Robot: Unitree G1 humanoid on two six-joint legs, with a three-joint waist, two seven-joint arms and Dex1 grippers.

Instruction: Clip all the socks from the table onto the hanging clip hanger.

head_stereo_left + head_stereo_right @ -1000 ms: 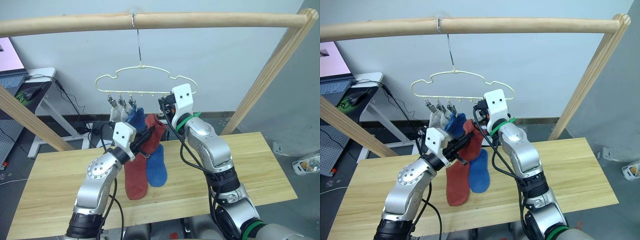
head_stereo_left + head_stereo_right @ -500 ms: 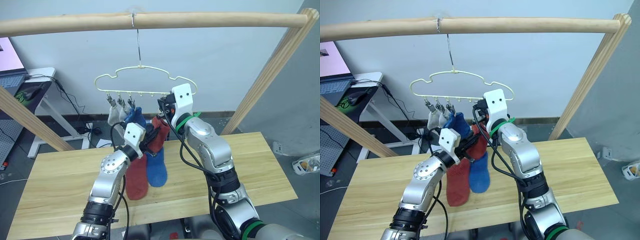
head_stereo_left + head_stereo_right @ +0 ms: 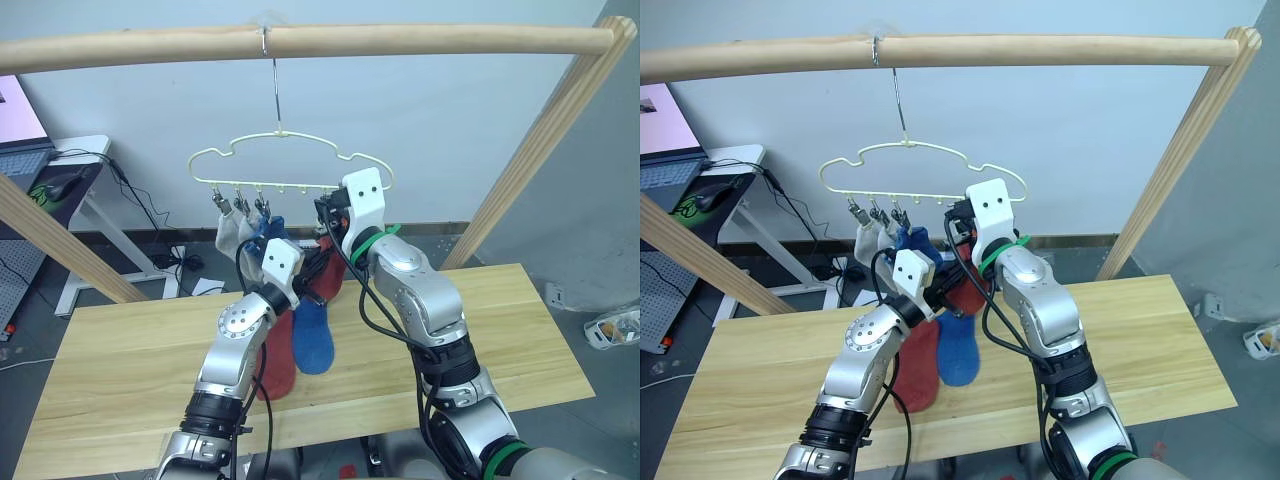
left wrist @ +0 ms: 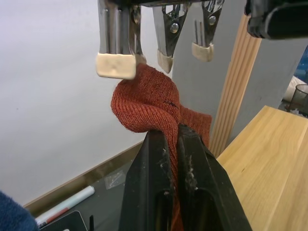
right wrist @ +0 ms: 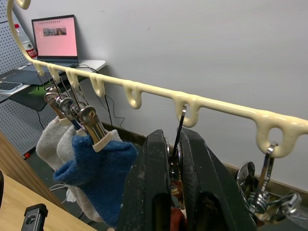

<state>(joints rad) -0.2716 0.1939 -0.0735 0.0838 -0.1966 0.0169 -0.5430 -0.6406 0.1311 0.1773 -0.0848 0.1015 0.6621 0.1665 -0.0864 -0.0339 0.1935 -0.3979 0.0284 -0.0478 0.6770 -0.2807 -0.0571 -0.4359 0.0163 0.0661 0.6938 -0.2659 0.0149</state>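
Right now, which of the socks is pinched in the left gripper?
A rust-red sock, bunched between the left gripper fingers just under the clips. The other rust-red sock and a blue sock lie on the table.

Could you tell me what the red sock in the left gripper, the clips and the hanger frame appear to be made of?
Red sock: knitted fabric, matte, with visible ribbed stitches and a soft fold.
Clips: shiny metal bodies, going by the reflections, with pale tips, probably rubber or plastic.
Hanger frame: smooth pale-yellow surface with a slight gloss; probably coated wire, though the core is hidden.
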